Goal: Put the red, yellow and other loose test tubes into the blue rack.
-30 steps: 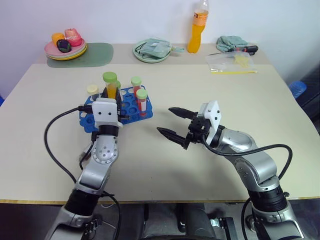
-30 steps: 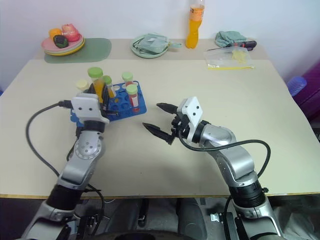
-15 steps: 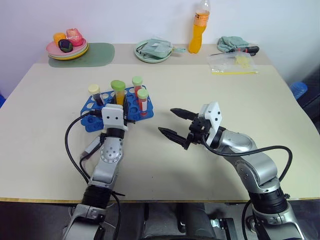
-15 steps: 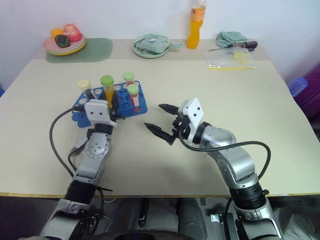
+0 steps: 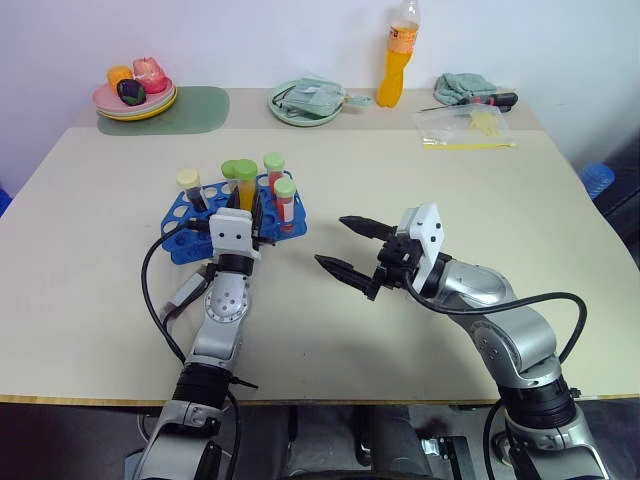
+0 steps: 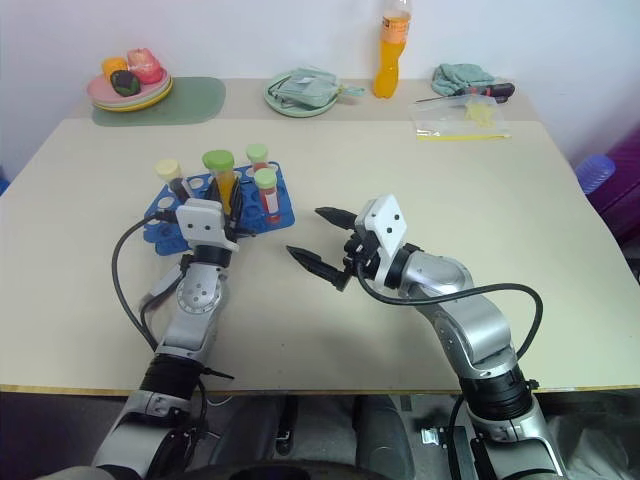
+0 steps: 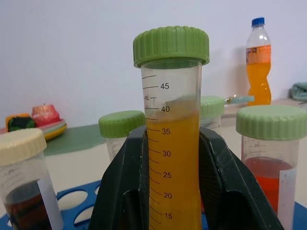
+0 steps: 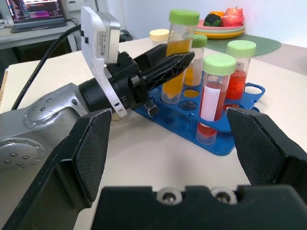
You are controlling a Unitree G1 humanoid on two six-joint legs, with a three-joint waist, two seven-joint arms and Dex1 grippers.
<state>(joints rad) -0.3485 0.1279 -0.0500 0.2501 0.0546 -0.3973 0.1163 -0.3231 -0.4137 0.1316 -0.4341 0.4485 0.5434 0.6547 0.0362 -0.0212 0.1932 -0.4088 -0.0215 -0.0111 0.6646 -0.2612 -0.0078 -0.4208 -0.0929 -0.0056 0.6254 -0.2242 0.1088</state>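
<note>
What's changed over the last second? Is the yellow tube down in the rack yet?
The left claw, still shut on the yellow tube, lowered it toward the blue rack; from the right wrist its base is still above the holes. The right claw stayed open and still; the other tubes unmoved.

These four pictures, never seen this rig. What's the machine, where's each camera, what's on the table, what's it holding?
It is a two-armed humanoid robot at a beige table. Two pictures come from its head, looking down over both arms; the other two come from a camera on each wrist, looking along that gripper's fingers.

The left gripper is shut on a clear plastic tube of yellow liquid with a green cap, held upright at the bright blue plastic rack with round holes. Several other capped tubes stand in the rack. The right gripper is open and empty.

Along the far edge are an orange drink bottle and a plate of toy food.
</note>
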